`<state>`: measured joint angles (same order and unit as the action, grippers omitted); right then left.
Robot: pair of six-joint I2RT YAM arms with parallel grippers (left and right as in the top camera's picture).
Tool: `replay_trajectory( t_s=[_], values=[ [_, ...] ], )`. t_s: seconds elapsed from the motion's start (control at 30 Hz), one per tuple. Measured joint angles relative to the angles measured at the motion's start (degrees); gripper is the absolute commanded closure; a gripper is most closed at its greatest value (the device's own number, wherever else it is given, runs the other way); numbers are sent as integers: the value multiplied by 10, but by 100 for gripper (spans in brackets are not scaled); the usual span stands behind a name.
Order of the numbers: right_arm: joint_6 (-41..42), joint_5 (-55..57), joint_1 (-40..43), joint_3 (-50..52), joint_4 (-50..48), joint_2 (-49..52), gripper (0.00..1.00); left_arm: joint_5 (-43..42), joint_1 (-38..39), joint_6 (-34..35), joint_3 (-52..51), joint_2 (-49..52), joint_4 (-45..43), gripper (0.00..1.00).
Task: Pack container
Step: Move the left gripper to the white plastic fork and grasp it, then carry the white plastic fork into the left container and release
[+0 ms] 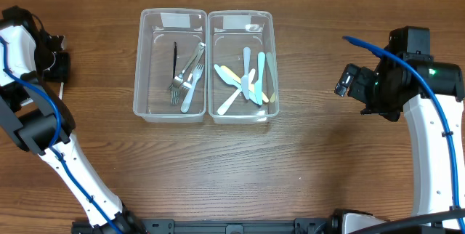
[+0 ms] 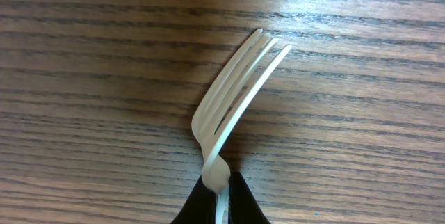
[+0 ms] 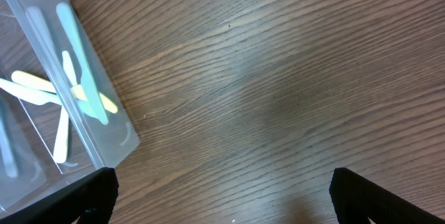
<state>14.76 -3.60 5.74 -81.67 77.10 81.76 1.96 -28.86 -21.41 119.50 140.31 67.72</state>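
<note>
Wood counter [image 1: 290,161] carries two clear bins, side by side and touching. Left container [image 1: 156,49] holds forks [image 1: 185,80] plus one black utensil [image 1: 174,56]. Right container [image 1: 234,41] holds pastel knives [image 1: 248,81]. Right tool [image 3: 222,196] sits well right of the bins over bare wood, fingers [image 3: 76,200] wide apart, nothing between them. Left tool [image 2: 221,189] is at the counter's far left, well apart from the bins, jaws together and clamped on a white plastic fork [image 2: 236,85] near its neck. Tines point away from the tool. Can't tell if the fork touches the wood.
</note>
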Motion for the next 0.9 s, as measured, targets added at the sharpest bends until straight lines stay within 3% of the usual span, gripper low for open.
replay_trajectory(
  t_s=[0.4, 0.73, 0.9],
  values=[
    [0, 0, 0, 0, -12, 0, 0, 2, 8, 44, -3, -18, 41, 96],
    [0, 0, 0, 0, -18, 0, 0, 4, 163, 141, -2, -346, 79, 96],
    [0, 0, 0, 0, -15, 0, 0, 1, 286, 207, 5, -414, 118, 96]
  ],
)
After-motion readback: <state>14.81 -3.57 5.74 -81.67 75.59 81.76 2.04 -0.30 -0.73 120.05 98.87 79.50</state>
